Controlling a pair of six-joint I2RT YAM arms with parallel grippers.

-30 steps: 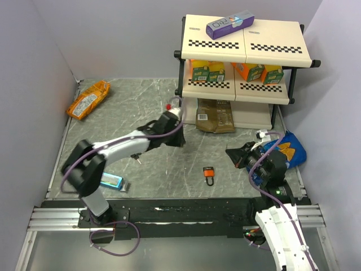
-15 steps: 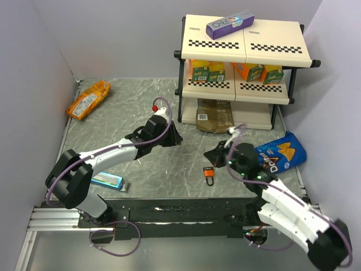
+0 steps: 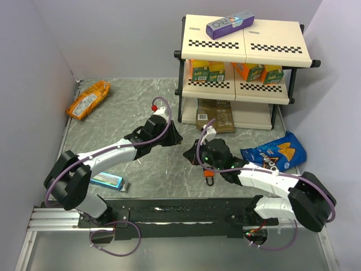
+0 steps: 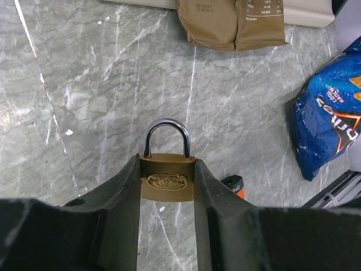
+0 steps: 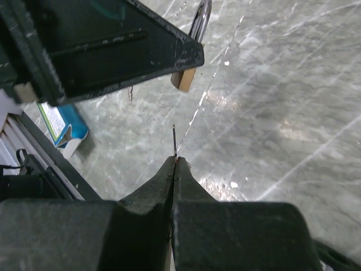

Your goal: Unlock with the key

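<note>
Two arms are out over the grey marbled worktop (image 3: 130, 107), meeting near the middle of the overhead view. There are two padlocks. The brass padlock (image 4: 164, 182) is clamped by its flat sides in the left end effector (image 4: 166, 162), with its rounded steel shackle standing up above the black fingers. The orange-red padlock (image 3: 209, 174) with its black shackle lies on the stone at lower centre, partly tucked under the right arm.

Only one blade of the key (image 5: 174, 141) shows, a thin silvery sliver in the centre of the right wrist view. It pokes out of the right end effector (image 5: 174, 164), whose fingers are pressed tight together on it. The tip points up at the brass body but stands clear of it, and the key's head is hidden inside the grip.

Three packets lie around the worktop:
- a crinkly orange snack bag (image 3: 88, 99) at upper left
- a glossy blue Doritos bag (image 3: 273, 155) at right
- a flat blue packet (image 3: 107, 180) at lower left

At upper right stands a three-tier cream shelf rack (image 3: 242, 46) with checkered trim. It carries:
- one purple box (image 3: 229, 25) on top
- four cartons (image 3: 248, 70) on the middle tier
- a brown package (image 3: 215, 116) at the foot

The left arm's broad black fingers block most of the padlock from the right wrist view.
</note>
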